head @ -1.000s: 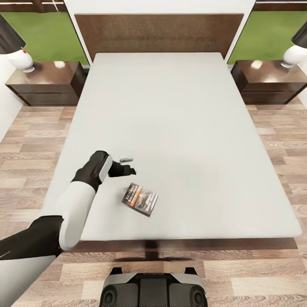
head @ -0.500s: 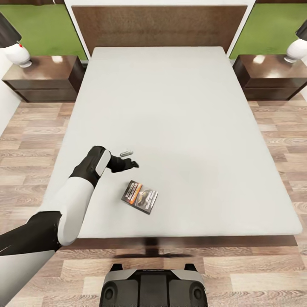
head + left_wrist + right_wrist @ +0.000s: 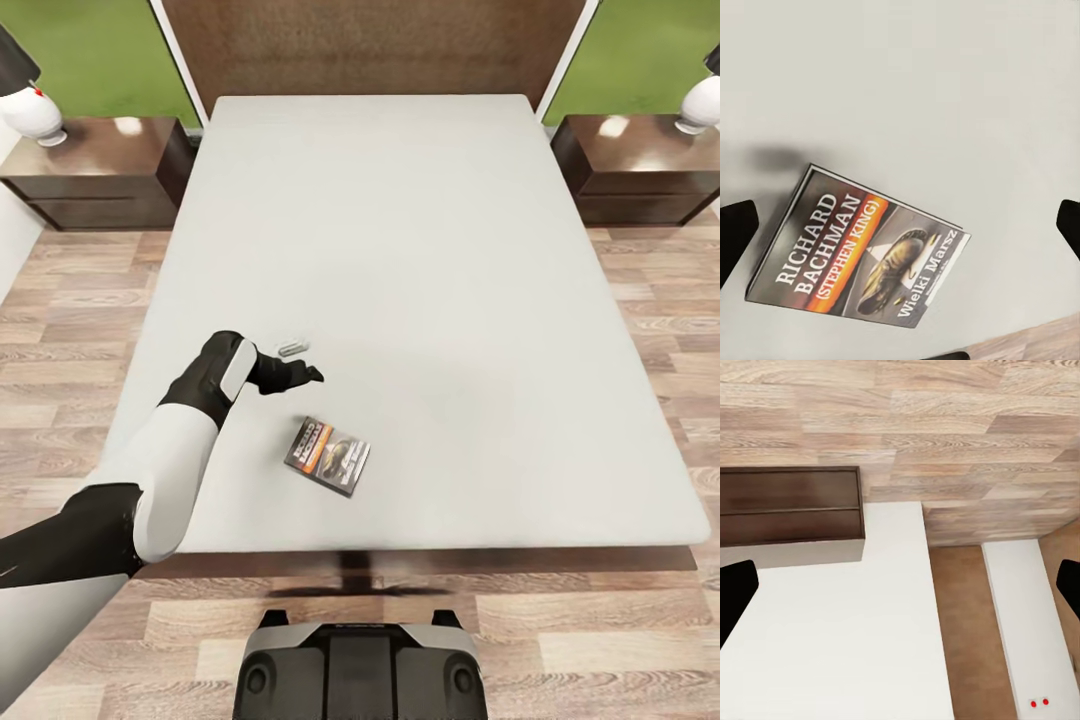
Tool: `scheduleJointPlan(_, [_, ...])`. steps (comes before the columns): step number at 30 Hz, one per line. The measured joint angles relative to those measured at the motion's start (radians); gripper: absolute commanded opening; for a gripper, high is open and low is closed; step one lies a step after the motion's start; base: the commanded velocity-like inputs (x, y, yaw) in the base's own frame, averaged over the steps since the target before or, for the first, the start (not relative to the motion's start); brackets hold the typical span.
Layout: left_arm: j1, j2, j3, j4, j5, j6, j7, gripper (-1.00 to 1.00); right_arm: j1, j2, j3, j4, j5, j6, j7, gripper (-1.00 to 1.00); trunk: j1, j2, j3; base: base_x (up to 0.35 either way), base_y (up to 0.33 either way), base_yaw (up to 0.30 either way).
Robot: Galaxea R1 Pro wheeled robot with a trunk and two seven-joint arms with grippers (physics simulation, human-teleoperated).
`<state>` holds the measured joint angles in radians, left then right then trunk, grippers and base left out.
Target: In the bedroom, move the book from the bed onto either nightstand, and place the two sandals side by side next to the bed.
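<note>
The book lies flat on the off-white mattress of the bed, near its foot edge, cover up with the orange band showing. My left gripper hovers over the mattress just beyond the book, toward the headboard, and is open. Looking down along the left wrist, the book lies beneath and between the spread fingertips, untouched. The right gripper is open and empty above wood floor and a white surface. A nightstand stands left of the bed, another nightstand right. The sandals are out of view.
A white lamp stands on the left nightstand and another lamp on the right one. Wood-plank floor runs along both sides of the bed. My base sits at the bed's foot. A dark wood panel shows under the right wrist.
The head view has shifted, so the bed and headboard sit higher in the picture. The left gripper has edged slightly away from the book toward the headboard. The book has not moved.
</note>
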<state>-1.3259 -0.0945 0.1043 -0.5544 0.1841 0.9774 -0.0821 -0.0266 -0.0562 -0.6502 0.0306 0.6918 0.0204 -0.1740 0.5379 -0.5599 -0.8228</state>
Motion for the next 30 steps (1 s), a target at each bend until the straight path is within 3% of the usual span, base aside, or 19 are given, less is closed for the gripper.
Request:
scheduleJointPlan(12, [-0.002, 0.000, 0.021, 0.001, 0.005, -0.016, 0.022, 1.00, -0.001, 0.003, 0.000, 0.000, 0.000, 0.001, 0.000, 1.00, 0.000, 0.000, -0.020, 0.000, 0.000, 0.000])
scheduleJointPlan(30, [-0.001, 0.000, 0.023, 0.001, 0.004, -0.044, 0.025, 1.00, -0.001, 0.005, 0.000, 0.000, -0.001, 0.000, 0.000, 1.00, 0.000, 0.000, -0.042, 0.000, 0.000, 0.000])
